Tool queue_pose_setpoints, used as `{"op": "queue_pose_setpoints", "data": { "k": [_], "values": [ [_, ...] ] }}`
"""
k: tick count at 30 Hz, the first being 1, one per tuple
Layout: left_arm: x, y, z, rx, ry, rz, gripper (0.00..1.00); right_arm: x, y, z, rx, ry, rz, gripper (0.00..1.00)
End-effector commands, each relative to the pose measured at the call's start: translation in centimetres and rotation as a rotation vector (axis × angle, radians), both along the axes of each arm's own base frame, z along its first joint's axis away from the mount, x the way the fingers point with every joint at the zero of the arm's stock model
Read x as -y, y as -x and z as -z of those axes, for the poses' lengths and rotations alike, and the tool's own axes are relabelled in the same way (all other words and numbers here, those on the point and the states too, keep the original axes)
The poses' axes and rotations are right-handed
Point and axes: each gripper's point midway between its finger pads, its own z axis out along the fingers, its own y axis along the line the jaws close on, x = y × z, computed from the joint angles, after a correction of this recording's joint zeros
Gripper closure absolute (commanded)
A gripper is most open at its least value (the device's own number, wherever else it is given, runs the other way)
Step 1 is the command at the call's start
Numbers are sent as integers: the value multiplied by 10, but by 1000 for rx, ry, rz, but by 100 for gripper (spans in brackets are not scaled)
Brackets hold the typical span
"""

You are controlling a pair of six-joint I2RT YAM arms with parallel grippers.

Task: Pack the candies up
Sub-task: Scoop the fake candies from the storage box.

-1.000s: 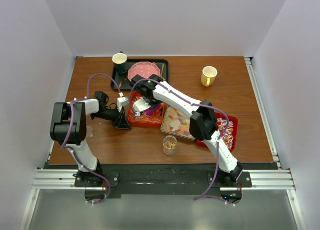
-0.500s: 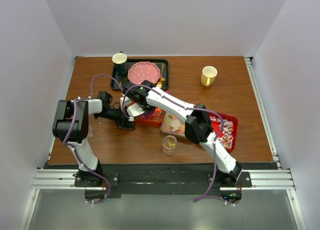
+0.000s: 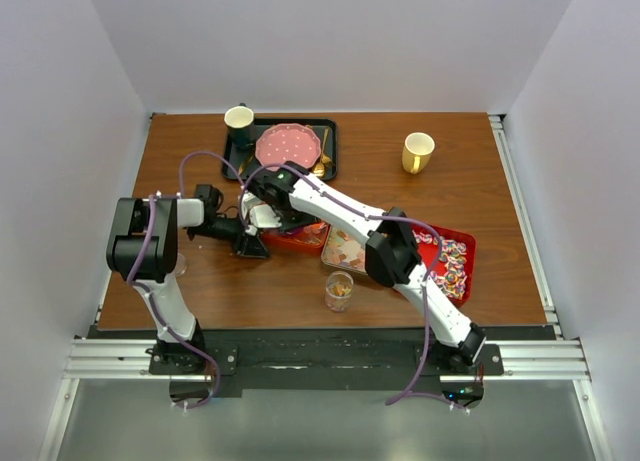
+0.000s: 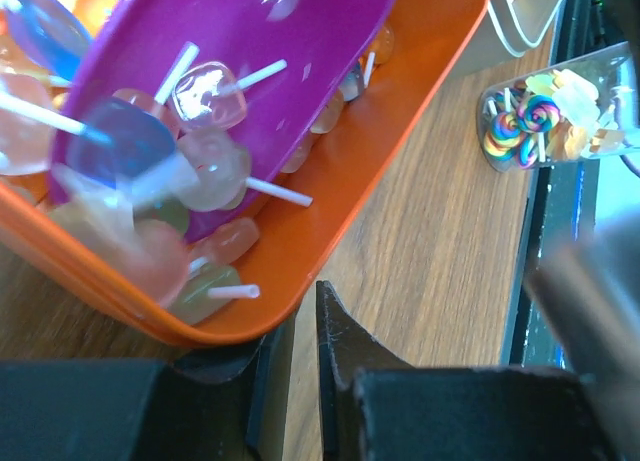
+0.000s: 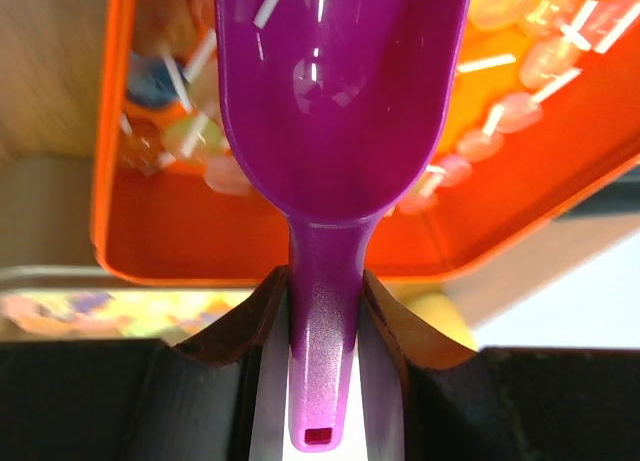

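Observation:
An orange tray (image 3: pixel 303 240) holds several wrapped candies (image 4: pixel 210 171) with white sticks. My right gripper (image 5: pixel 325 281) is shut on the handle of the purple scoop (image 5: pixel 340 101). The scoop's bowl has candies in it and hangs low over the candies (image 5: pixel 500 121) at the tray's left end. In the top view the right gripper (image 3: pixel 262 215) is over that end. My left gripper (image 4: pixel 300 316) is shut to a thin slit with nothing in it. It sits on the table at the tray's near left corner (image 3: pixel 247 244), one finger tucked under the rim. A clear cup (image 3: pixel 339 291) holds a few candies.
A tray of pastel gummies (image 3: pixel 350 247) and a red tray of swirled candies (image 3: pixel 456 261) lie right of the orange tray. A black tray (image 3: pixel 330 161) with the pink dotted plate (image 3: pixel 290 141) and a dark cup (image 3: pixel 238 121) stands behind. A yellow mug (image 3: pixel 418 152) is at the back right.
My right gripper has carried the scoop lower and toward the front of the orange tray. The left gripper has shifted slightly right and stays at the tray corner.

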Motion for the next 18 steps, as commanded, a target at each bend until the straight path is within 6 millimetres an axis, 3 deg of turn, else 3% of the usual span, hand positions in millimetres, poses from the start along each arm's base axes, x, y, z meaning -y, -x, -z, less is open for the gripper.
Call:
{"op": "queue_pose_setpoints", "data": {
  "k": [1,5,10,18],
  "values": [
    [12,-6,-2,104,39,76,81,-35,46,25,-186,-187,18,100],
    [11,-5,-4,93,43,82,81,-40,54,32,-252,-218,47,100],
    [9,-7,-4,88,44,76,81,-49,50,37,-296,-324,126,100],
    [-1,-14,-5,67,17,53,81,-56,43,23,-336,-537,178,100]
  ]
}}
